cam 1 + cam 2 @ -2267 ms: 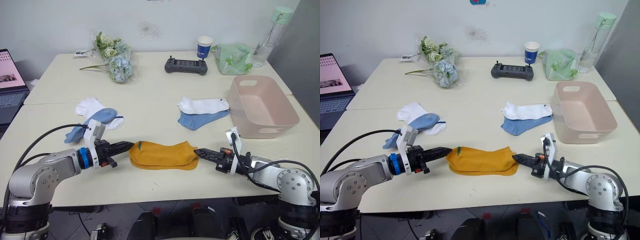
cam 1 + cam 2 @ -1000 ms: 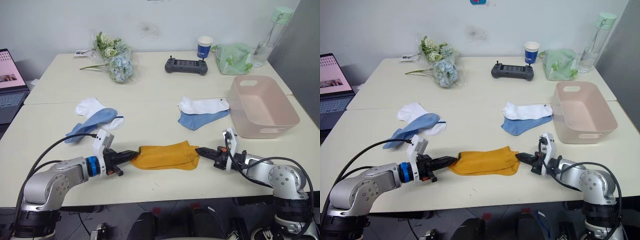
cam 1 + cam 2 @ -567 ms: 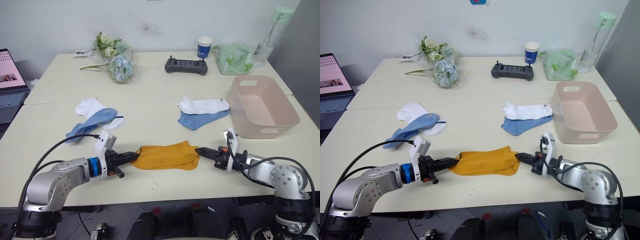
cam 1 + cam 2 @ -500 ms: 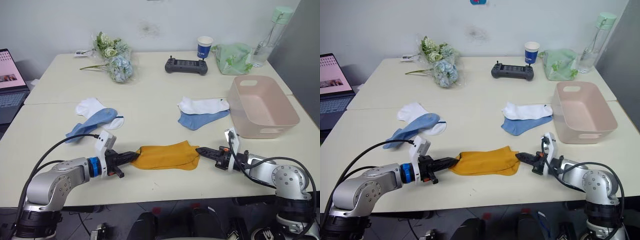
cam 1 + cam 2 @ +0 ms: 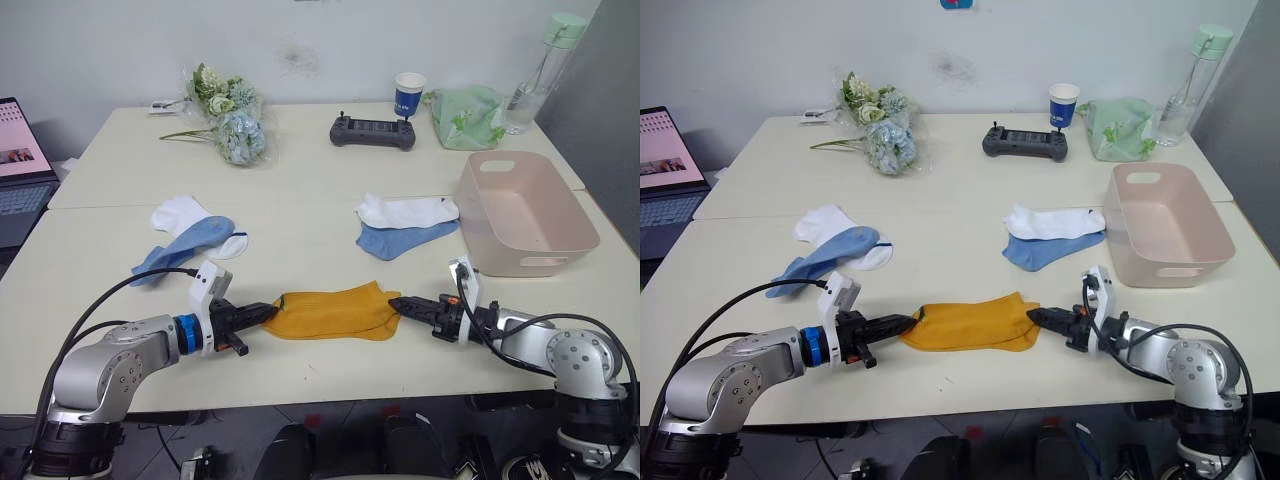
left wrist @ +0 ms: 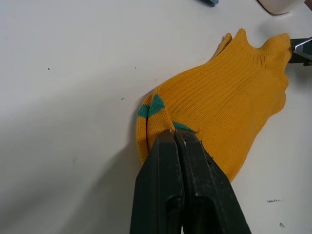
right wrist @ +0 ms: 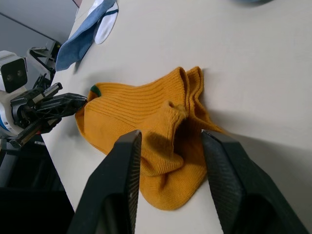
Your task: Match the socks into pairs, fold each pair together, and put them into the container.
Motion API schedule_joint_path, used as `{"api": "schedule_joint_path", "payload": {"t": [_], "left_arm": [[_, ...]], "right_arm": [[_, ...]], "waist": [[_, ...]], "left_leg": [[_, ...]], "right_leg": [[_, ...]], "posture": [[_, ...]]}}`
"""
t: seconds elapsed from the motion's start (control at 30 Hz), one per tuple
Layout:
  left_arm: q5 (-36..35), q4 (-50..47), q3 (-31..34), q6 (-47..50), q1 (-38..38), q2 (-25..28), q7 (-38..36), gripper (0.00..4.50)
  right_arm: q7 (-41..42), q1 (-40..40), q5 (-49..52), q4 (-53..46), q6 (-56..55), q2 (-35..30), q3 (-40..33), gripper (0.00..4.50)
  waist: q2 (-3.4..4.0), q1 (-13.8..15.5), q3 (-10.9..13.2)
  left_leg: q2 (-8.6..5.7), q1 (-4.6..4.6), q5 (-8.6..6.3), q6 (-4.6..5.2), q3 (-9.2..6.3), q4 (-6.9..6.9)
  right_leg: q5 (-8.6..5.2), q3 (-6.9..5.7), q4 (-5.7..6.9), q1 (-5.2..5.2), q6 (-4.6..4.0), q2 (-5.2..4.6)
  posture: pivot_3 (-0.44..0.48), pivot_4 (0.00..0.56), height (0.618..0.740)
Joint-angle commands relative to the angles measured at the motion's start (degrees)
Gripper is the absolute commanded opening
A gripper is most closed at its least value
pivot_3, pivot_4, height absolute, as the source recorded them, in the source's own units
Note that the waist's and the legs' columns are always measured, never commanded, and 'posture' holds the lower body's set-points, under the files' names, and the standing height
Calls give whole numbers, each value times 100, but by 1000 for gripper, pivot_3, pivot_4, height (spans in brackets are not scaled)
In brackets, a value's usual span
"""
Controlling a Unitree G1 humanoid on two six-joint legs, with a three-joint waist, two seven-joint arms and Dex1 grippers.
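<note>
Since the earlier view, the left tool has stayed shut and the right has opened. Left tool (image 6: 171, 134) pinches the striped end of the stacked orange socks (image 5: 335, 311); right tool (image 7: 170, 141), spread wide, straddles the cuffs, probably to fold the pair on the table (image 5: 300, 215) near the pink basket (image 5: 525, 212).

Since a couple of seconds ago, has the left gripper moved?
Yes. The left gripper, shut on the orange socks, has shifted toward the robot's right, closer to the pink basket.

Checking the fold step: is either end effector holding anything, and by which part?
The left end effector is shut on the mustard-orange socks at the green-striped end. The right end effector is open at the other end, holding nothing.
</note>
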Motion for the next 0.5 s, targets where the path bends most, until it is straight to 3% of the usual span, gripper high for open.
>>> {"api": "schedule_joint_path", "payload": {"t": [0.03,0.4,0.5], "left_arm": [[-10,-168,6,-73,11,29,-63,0],[-14,-140,6,-59,-23,34,-79,0],[-20,-155,24,-44,-15,54,-77,0]], "right_arm": [[246,103,150,-302,-24,-155,-51,1954],[514,127,-266,-403,-406,-194,414,1954],[577,164,-245,-445,-388,-244,423,1345]], "waist": [[0,4,0],[0,5,0],[0,4,0]], "left_leg": [[0,0,0,0,0,0],[0,0,0,0,-1,0],[1,1,0,0,-1,0]], "right_leg": [[0,0,0,0,0,0],[0,0,0,0,0,1],[0,-1,0,0,0,1]], "posture": [[0,150,740],[0,150,740],[0,150,740]]}}
